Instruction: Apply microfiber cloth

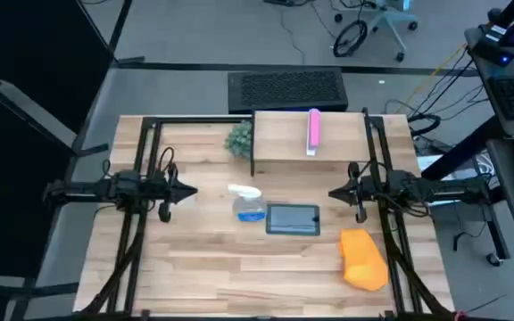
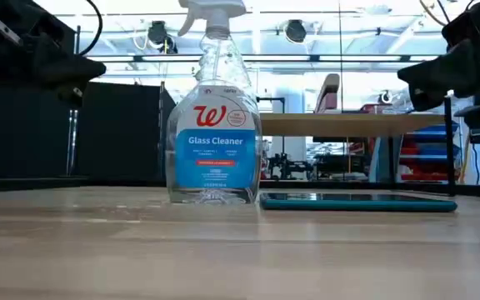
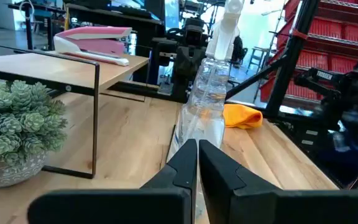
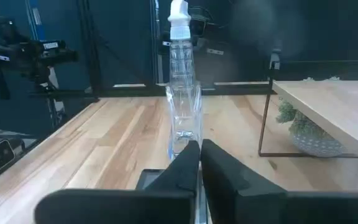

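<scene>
A: Where is the microfiber cloth (image 1: 364,259)?

B: It lies crumpled on the bench (image 1: 203,267), near the front right corner, just beside the right arm's frame. From the left wrist view it shows as an orange heap (image 3: 242,116) behind the spray bottle (image 3: 207,102).

A: Is anything holding it?

B: No. The left hand (image 1: 188,190) hangs above the left side of the bench, its fingers (image 3: 180,165) pressed together with nothing between them. The right hand (image 1: 335,193) hangs above the right side, facing the left one, its fingers (image 4: 186,163) likewise closed and empty.

A: What sits between them?

B: The glass cleaner bottle stands upright in the middle, and the dark tablet (image 1: 293,219) lies flat just beside it, towards the right arm. The cloth is near the tablet's front right corner but apart from it.

A: And farther back?

B: A raised shelf (image 1: 284,147) carries the pink bar-shaped object (image 1: 313,131). A small potted succulent (image 1: 239,137) stands at the shelf's left end.
</scene>
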Robot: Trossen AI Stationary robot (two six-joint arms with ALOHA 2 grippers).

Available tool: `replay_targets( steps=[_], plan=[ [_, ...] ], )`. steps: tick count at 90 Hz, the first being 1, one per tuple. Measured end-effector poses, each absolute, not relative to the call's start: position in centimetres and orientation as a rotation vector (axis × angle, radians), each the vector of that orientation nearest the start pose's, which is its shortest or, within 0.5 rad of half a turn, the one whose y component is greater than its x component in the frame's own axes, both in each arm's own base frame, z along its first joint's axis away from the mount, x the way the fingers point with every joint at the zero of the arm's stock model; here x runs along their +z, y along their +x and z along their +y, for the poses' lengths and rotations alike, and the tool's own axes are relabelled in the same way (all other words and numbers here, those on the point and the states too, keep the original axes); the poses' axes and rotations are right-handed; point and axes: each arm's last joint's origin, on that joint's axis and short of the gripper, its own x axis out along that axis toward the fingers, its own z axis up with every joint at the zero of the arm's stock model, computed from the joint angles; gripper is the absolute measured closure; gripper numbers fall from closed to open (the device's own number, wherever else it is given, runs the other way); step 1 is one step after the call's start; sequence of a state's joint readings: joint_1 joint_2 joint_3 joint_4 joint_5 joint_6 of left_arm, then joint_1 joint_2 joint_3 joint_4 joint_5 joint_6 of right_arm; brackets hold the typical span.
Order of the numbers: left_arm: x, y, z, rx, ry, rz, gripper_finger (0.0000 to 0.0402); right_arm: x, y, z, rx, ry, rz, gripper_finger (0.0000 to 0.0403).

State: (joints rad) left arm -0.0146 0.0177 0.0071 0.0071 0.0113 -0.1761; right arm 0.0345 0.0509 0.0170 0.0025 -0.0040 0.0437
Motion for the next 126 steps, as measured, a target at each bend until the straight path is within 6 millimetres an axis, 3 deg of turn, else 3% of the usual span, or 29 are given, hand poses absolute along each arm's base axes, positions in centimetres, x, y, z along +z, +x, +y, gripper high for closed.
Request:
replay_targets(
  steps=[56,69,99,106,119,126],
  plan=[
    [16.6,9.8,-0.1,0.015,-0.177,-0.004,0.0400,16.6,10.0,0.4,0.038,0.043,0.032,0.0403],
    [16.8,9.8,0.4,0.179,-0.032,-0.030,0.0400,16.6,10.0,0.4,0.037,0.043,0.032,0.0403],
    [16.8,9.8,0.4,0.178,0.028,-0.027,0.0400,16.6,10.0,0.3,0.035,0.043,0.032,0.0403],
    [17.1,9.8,0.4,0.169,-0.034,-0.055,0.0400,16.6,10.0,0.3,0.035,0.043,0.032,0.0403],
    [18.0,9.7,0.6,0.202,-0.338,-0.184,0.0400,16.6,10.0,0.3,0.035,0.044,0.032,0.0403],
    [18.3,9.6,0.6,0.221,-0.379,-0.231,0.0400,16.6,10.0,0.3,0.035,0.043,0.032,0.0403]
  ],
)
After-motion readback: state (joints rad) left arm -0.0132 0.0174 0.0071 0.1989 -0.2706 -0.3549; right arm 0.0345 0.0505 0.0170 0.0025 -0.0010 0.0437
